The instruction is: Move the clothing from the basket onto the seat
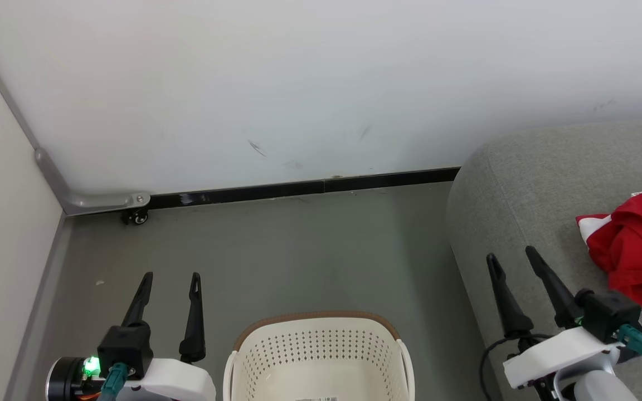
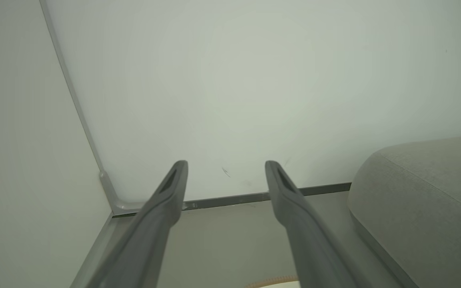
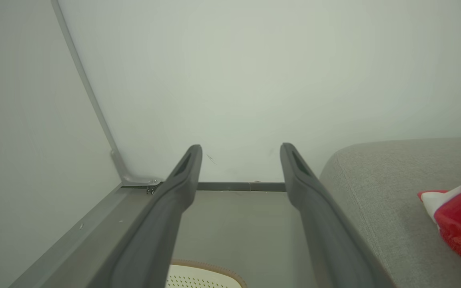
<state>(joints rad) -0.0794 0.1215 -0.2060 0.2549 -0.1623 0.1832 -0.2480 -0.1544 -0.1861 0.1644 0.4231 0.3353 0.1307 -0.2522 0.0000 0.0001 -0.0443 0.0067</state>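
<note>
Left hand point(image 1: 171, 275) and right hand point(image 1: 510, 253) are hovering released, empty. Clothing point(image 1: 638, 250) is lying inside the seat point(image 1: 527, 184) edge, basket point(image 1: 315, 316) sitting on open floor point(image 1: 298, 250).

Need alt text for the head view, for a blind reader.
Red and white clothing lies crumpled on the grey seat at right, and the cream basket on the floor shows none in its visible part. The left gripper beside the basket and the right gripper over the seat's edge are open, empty.
</note>
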